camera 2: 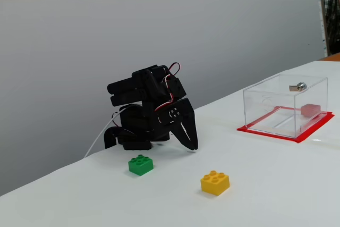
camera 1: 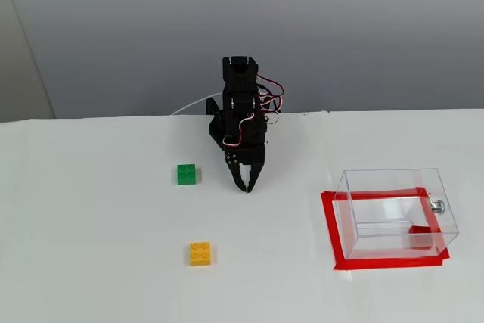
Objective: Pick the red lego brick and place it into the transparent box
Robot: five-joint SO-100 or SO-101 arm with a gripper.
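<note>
We see the yellow brick (camera 1: 200, 253) nearest on the table (camera 1: 91, 262) | red lego brick (camera 1: 420, 230) lying inside the transparent box (camera 1: 397, 213), which stands on a red tape rectangle (camera 1: 333, 232) | green brick (camera 1: 187, 174) farther back | fingers (camera 1: 246, 187) closed together, empty, tips at the table beside green brick.

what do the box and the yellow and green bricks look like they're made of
The transparent box: clear rigid plastic, probably acrylic; its thin glossy walls show the red tape beneath. The yellow brick and green brick: opaque moulded plastic, evenly coloured, with studs on top.
</note>
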